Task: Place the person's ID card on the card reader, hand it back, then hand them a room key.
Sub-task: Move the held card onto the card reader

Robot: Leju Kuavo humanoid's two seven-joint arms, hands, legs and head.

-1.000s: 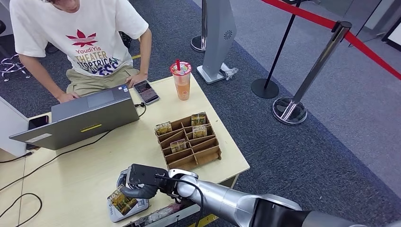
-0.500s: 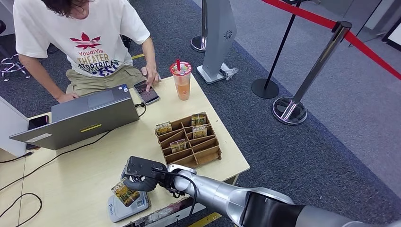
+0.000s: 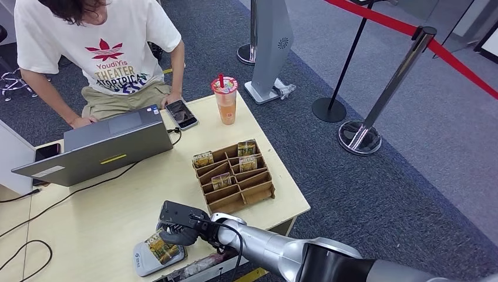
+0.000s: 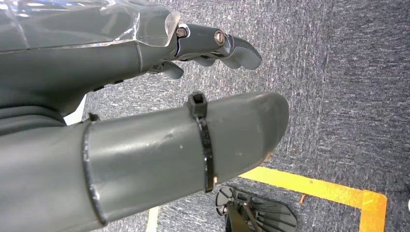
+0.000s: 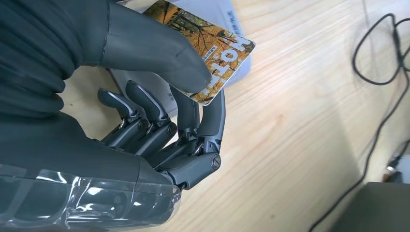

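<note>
My right hand (image 3: 177,227) pinches the person's ID card (image 3: 162,248), printed with an autumn-leaf picture, between thumb and fingers. The card lies low over the grey-white card reader (image 3: 140,266) at the table's near edge. The right wrist view shows the thumb on top of the card (image 5: 223,44), the fingers (image 5: 203,121) under it, and the reader (image 5: 240,73) behind. A wooden divided tray (image 3: 262,187) holding room key cards (image 3: 247,163) stands mid-table. My left hand (image 4: 145,96) hangs over the carpet, fingers apart, holding nothing. The person (image 3: 100,47) sits at the far side.
An open grey laptop (image 3: 100,147) with cables fills the table's left. A phone (image 3: 182,113) and a drink cup (image 3: 225,100) stand near the person, another phone (image 3: 47,151) by the laptop. Stanchions (image 3: 387,88) with red tape stand on the carpet to the right.
My right hand has brought the card down from a tilted hold to lie close over the reader. The person's hand reached to the phone and drew back.
</note>
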